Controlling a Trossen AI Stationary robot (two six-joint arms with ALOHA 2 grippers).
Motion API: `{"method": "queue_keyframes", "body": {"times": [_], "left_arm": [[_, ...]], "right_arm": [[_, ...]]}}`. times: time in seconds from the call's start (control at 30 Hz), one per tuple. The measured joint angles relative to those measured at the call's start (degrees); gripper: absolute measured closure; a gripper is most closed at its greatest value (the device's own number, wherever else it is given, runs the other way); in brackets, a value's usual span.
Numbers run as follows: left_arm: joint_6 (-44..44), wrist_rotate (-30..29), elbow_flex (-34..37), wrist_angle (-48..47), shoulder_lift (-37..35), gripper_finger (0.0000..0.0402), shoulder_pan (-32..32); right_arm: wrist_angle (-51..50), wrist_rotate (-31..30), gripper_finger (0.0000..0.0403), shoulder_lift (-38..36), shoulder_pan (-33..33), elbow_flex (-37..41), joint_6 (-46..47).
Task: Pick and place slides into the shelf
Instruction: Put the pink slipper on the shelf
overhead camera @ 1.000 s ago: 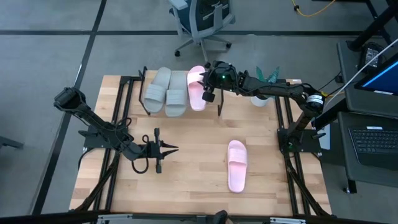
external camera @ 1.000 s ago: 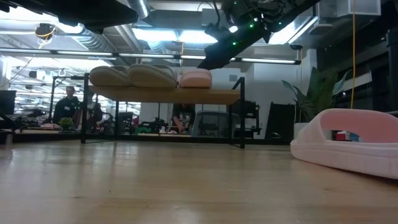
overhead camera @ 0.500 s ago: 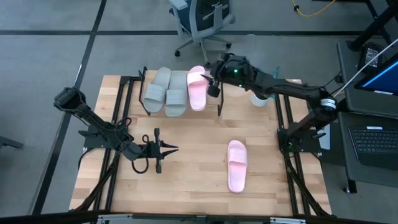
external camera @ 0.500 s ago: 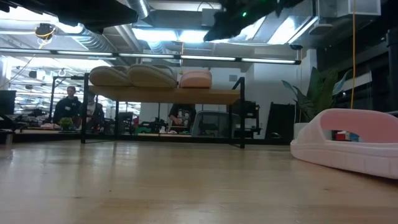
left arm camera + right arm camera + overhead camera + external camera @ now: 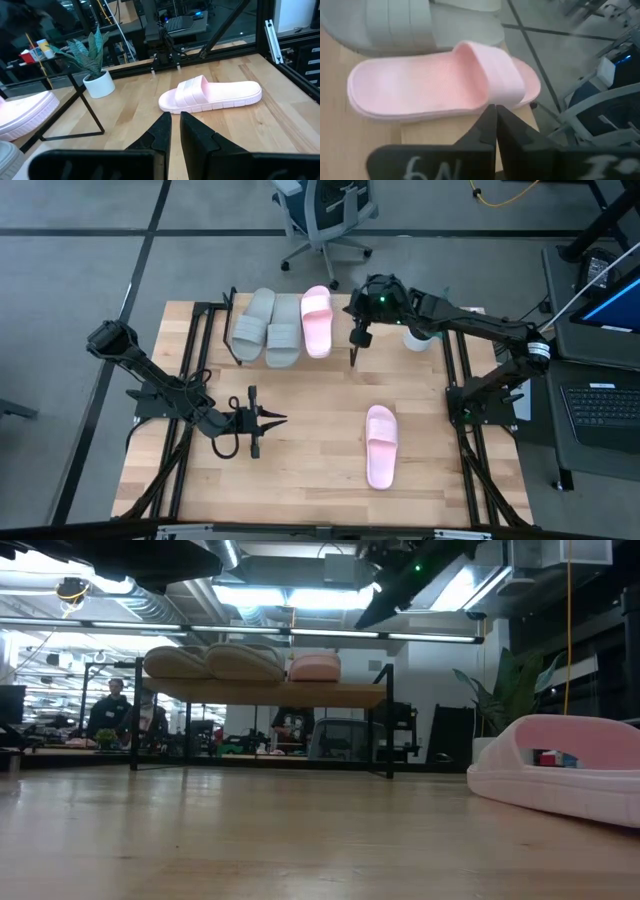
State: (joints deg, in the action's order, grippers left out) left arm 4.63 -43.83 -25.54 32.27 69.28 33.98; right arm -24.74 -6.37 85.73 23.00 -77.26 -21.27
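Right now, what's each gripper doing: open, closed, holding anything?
Left gripper: closed, empty, well above the table.
Right gripper: closed, empty, beside the pink slide on the shelf.

Two dark jointed arms; the right arm point(image 5: 470, 328) shows a green light.

Two pale grey-green soft slides point(image 5: 267, 327) side by side on shelf. Light pink soft slide point(image 5: 317, 321) next to them; same pink in right wrist view point(image 5: 440, 85). Second light pink slide point(image 5: 380, 445) on light wooden plank tabletop point(image 5: 310, 410), pale with darker grain streaks. Shelf: light wooden plank top point(image 5: 270, 692), thin black metal legs. Both arms dark, black hands. Small white pot, green leaves point(image 5: 95, 75). Grey floor, grey-white office chair point(image 5: 325, 215).
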Motion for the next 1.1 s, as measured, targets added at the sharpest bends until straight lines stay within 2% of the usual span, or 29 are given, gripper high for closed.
{"method": "queue_keyframes", "body": {"times": [0.3, 0.67, 0.93, 1.1], "left_arm": [[0.02, 0.00, -0.01, 0.69, 0.00, 0.0368, 0.01], [0.06, -0.17, -0.02, 0.77, 0.00, 0.0368, 0.00], [0.10, -0.20, -0.02, 0.77, 0.00, 0.0368, 0.01], [0.10, -0.20, -0.02, 0.77, 0.00, 0.0368, 0.00]], "right_arm": [[4.43, 2.01, 0.0399, 0.63, 0.46, 4.83, -1.51], [7.73, 2.01, 0.0401, 7.99, 0.50, 5.21, -4.18], [7.88, 2.05, 0.0402, 8.72, 1.24, 5.21, -4.37], [8.11, 5.70, 0.0402, 8.72, 1.22, 5.21, -4.49]]}}
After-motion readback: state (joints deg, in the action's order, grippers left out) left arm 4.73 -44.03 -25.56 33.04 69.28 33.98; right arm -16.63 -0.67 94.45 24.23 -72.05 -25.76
